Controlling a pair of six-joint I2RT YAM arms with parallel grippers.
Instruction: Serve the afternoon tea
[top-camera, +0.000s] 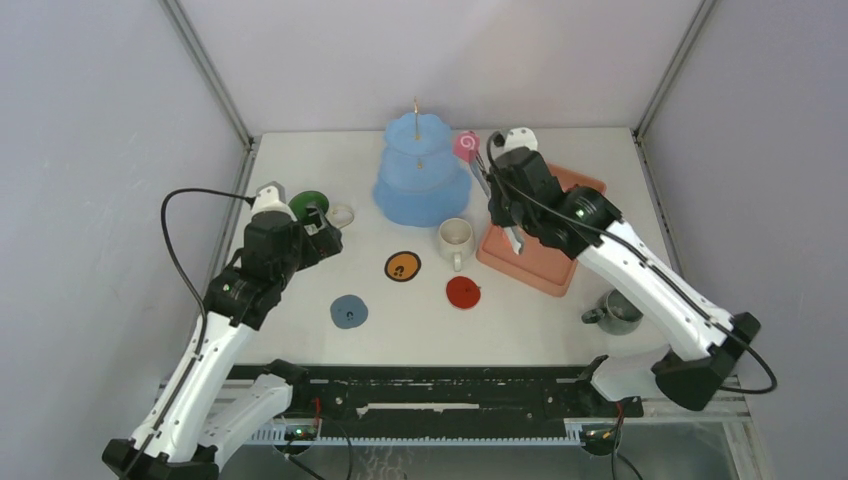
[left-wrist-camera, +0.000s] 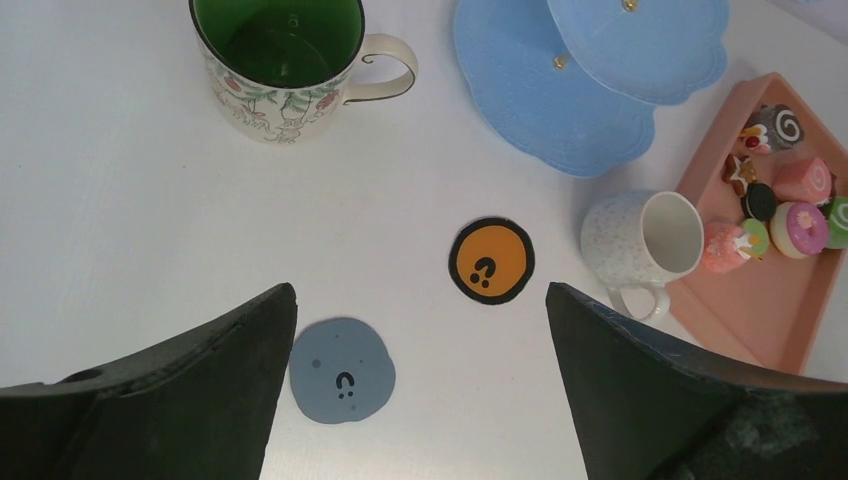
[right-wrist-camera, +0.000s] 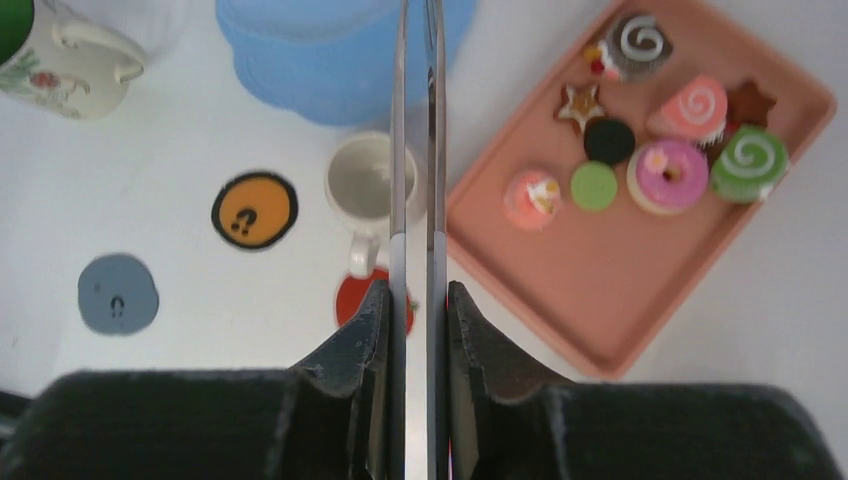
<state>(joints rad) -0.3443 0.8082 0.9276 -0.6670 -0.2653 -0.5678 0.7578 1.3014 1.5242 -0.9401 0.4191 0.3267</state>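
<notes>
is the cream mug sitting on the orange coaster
No, the cream mug stands on the table beside the tray, and the orange coaster lies apart from it, uncovered.

Top cam sits high behind the arm bases (top-camera: 700, 375), looking down and forward over the whole table (top-camera: 330, 160). Left wrist cam hangs fairly low, facing down at the orange coaster (left-wrist-camera: 490, 261). Right wrist cam's higher, I think, staring straight down along the tongs (right-wrist-camera: 435, 150). All three catch the coaster, the cream mug (top-camera: 455, 238) and the pink tray (top-camera: 545, 270).
</notes>
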